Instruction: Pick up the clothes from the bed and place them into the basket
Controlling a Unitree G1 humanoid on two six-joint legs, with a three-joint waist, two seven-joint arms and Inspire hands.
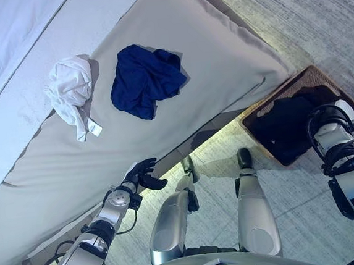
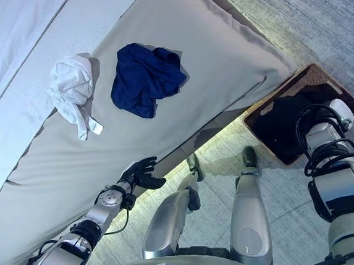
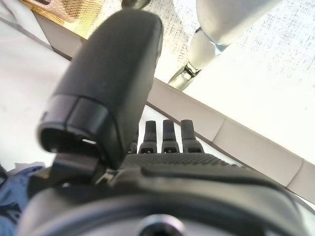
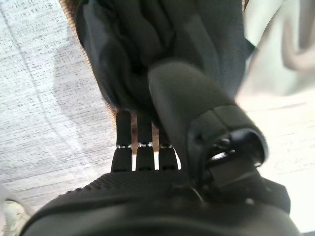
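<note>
On the bed (image 1: 220, 60) a crumpled navy garment (image 1: 144, 79) lies just beside a bunched white garment (image 1: 71, 92); both look soft and light, best pinched at a raised fold. The left hand (image 1: 144, 172) hovers empty, fingers relaxed, at the bed edge. The right hand (image 4: 147, 147), fingers extended, hangs over dark clothing (image 2: 285, 123) in the basket (image 2: 314, 74).

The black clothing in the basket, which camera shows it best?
The right wrist view: the black clothing fills its upper middle, just past the right hand. Both eye views show it small inside the basket; the left wrist view misses it.
</note>
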